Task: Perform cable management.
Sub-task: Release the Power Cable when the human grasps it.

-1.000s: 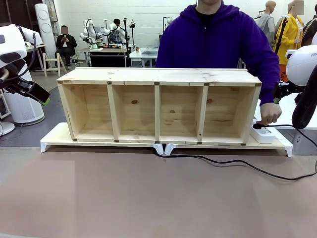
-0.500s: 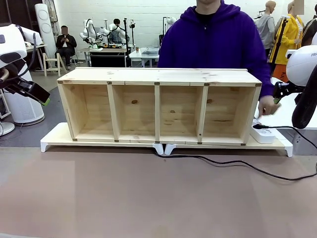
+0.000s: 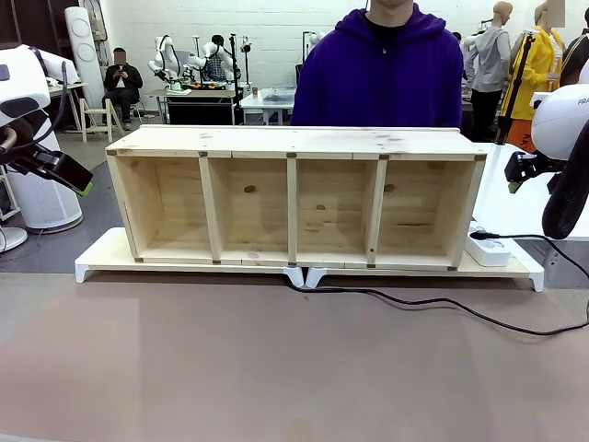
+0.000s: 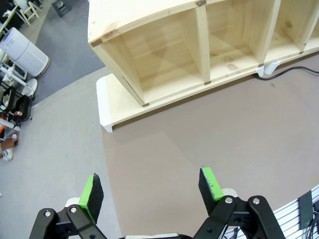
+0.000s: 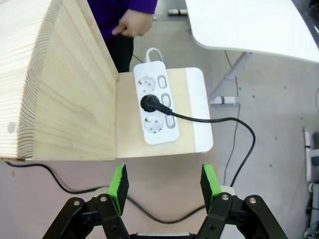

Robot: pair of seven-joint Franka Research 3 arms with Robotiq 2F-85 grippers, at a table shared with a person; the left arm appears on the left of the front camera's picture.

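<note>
The cable is a thin black cord lying on the brown tabletop. It runs from under the middle of the shelf's base out to the right edge. Its round black plug sits in the middle socket of a white power strip on the base's right end. From the plug the cable loops off the base and down to the table. My right gripper hangs open above this end, with nothing between its green pads. My left gripper is open and empty, high over the table's left side. A stretch of cable lies far from it.
A long wooden shelf with several open compartments stands on a flat white-edged base across the back of the table. A person in a purple hoodie stands behind it, one hand near the shelf's far corner. The left gripper and right gripper hover off either end.
The person's hand has left the power strip and drawn back behind the shelf. The plug stays in the strip. Neither arm has moved.
</note>
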